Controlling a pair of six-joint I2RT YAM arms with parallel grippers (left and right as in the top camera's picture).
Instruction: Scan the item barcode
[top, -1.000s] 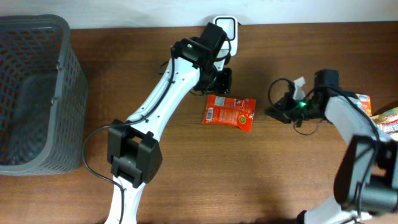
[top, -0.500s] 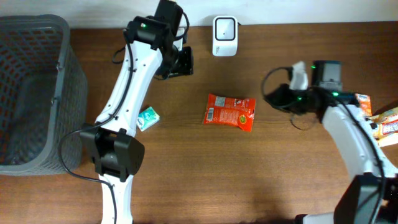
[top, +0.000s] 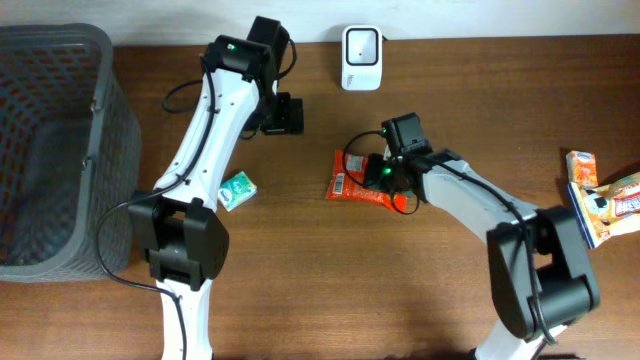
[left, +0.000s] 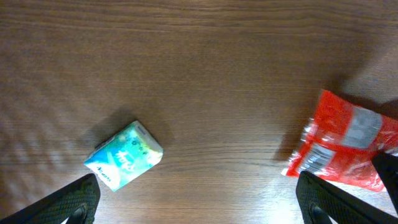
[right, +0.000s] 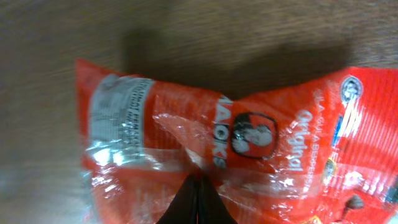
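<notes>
Two arms are over the wooden table, and by the look of it nothing is scanned yet. The red snack packet (top: 372, 187) lies flat mid-table, on the near side of the white barcode scanner (top: 360, 45) and well apart from it. The right gripper (right: 198, 198) is down on top of the packet with its fingertips pressed together, tips touching the crinkled wrapper. Whether they pinch any film, I cannot tell. The left gripper (top: 285, 113) hangs left of the scanner, jaws spread wide, holding nothing. A small green packet (left: 124, 155) sits on the table on its near side, left of the red one. A grey mesh basket (top: 95, 100) stands at the far left, and more snack packs (top: 600, 195) wait at the right edge.

The red packet's white printed panel (right: 118, 106), likely where the barcode sits, faces up at its left end. So this is early going: the packet needs a real grip, a lift, and that panel shown to the scanner.
</notes>
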